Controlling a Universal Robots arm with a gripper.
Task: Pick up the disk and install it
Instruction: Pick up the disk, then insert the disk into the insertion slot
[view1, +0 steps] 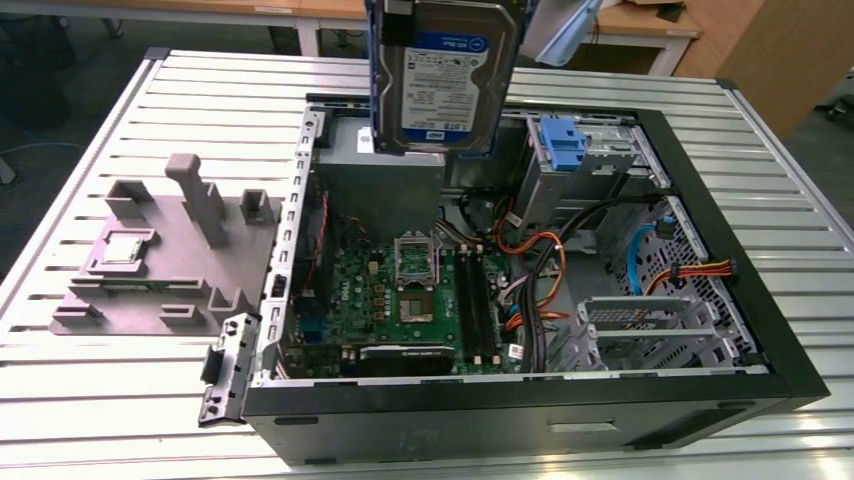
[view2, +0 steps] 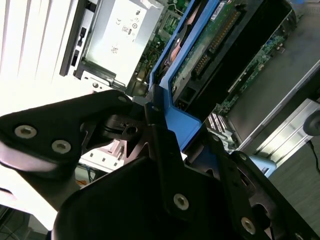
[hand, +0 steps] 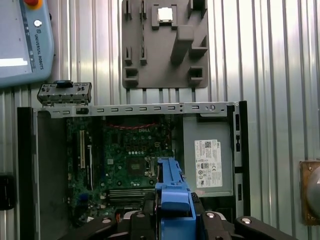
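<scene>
Silver disk (view1: 443, 75) in a blue carrier hangs upright above the open computer case (view1: 747, 290), its label facing the exterior view. In the first wrist view the black hand (hand: 172, 207) is clamped on the carrier's edge, over the green motherboard (view1: 400, 300). The case lies on a slatted metal table (view1: 120, 380). A grey fixture (view1: 147, 260) sits beside the case, on the exterior view's left.

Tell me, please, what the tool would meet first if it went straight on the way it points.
Probably the motherboard in the open case: the tool, shut on the disk, points down at it in the first wrist view. Depth is unclear.
</scene>
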